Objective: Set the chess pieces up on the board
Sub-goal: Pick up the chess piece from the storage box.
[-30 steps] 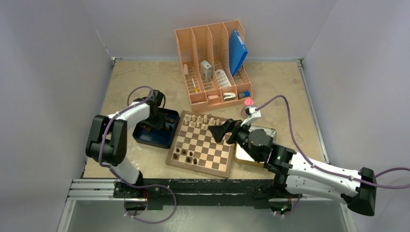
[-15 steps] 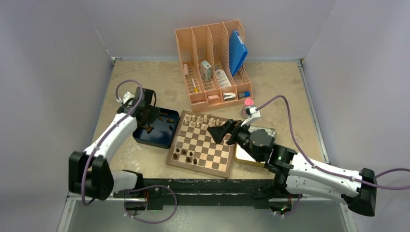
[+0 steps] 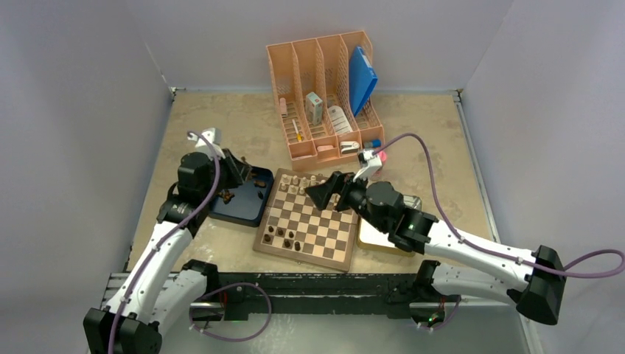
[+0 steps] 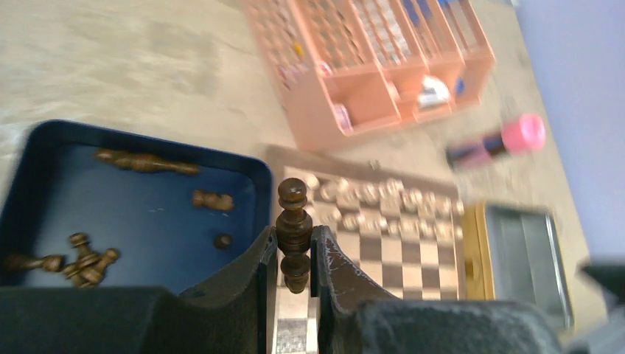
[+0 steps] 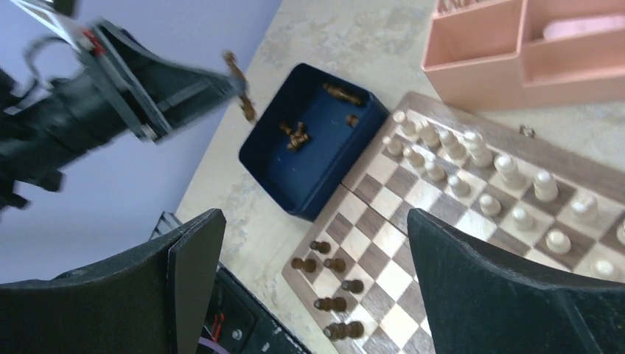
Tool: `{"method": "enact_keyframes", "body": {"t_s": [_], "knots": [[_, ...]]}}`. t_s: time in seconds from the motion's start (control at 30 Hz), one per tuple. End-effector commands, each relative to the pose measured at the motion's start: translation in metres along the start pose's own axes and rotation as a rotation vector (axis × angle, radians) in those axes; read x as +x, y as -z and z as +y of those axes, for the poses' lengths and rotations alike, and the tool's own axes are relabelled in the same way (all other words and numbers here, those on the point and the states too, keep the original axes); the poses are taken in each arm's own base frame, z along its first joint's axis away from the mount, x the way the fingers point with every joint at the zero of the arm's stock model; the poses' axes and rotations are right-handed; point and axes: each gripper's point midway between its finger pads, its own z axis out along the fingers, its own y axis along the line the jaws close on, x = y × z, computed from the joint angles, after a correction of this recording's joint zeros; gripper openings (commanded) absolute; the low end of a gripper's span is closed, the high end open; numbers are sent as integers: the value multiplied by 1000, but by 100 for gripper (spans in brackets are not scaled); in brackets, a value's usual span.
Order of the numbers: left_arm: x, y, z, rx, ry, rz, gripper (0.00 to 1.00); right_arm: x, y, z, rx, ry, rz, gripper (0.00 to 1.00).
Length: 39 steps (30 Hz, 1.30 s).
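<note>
The left gripper is being shown closed on one dark brown piece, which is being held upright by its lower stem between the two fingers, its knobbed head standing clear above them. In the left wrist view the gripper is being held above the inner edge of the blue tray. Several loose dark pieces are lying on their sides in the tray. In the top view the tray is sitting at nine o'clock of the board, touching or just beside its rim.

The right gripper is being held wide open and empty over the board, towards its one o'clock corner. A few dark pieces already placed are standing near the seven o'clock corner. The pale pieces are filling the two rows at twelve o'clock.

The step in hand is judged to be the transfer of a piece from tray to board. A handover to the right gripper is being called for next, then an upright lowering onto a free square without the standing neighbours being knocked.
</note>
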Motion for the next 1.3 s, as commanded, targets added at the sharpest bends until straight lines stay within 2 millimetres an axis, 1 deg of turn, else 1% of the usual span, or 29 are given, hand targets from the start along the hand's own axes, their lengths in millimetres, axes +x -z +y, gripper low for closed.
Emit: {"method": "enact_keyframes", "body": {"t_s": [0.0, 0.07, 0.13, 0.23, 0.3, 0.37, 0.43, 0.53, 0.67, 0.73, 0.83, 0.97, 1.07, 1.27], "knots": [[26, 13, -61, 489, -334, 45, 0, -42, -4, 44, -140, 33, -41, 94], [37, 22, -73, 605, -389, 63, 0, -45, -8, 49, -140, 60, -18, 90], [43, 30, -81, 682, -447, 61, 0, -45, -12, 53, -147, 82, 9, 85], [49, 42, -90, 781, -572, 32, 0, -40, -18, 60, -176, 101, 60, 68], [56, 47, -91, 830, -646, 15, 0, -33, -23, 67, -201, 105, 105, 58], [57, 48, -92, 854, -699, -30, 0, -29, -29, 74, -222, 110, 139, 49], [61, 49, -92, 876, -723, -32, 0, -19, -34, 80, -258, 117, 191, 44], [66, 52, -93, 906, -750, -33, 0, -6, -41, 85, -285, 125, 255, 42], [67, 49, -89, 887, -753, -23, 0, 4, -51, 92, -322, 125, 296, 43], [68, 49, -89, 892, -752, -19, 0, 5, -58, 93, -313, 125, 303, 44], [68, 50, -90, 900, -753, -25, 0, 4, -67, 88, -277, 133, 300, 44], [69, 50, -90, 904, -754, -20, 0, 6, -71, 92, -288, 138, 306, 45], [71, 51, -91, 915, -754, -17, 0, 7, -76, 89, -273, 143, 311, 45], [71, 51, -90, 913, -755, -18, 0, 3, -80, 84, -235, 147, 290, 38]]}}
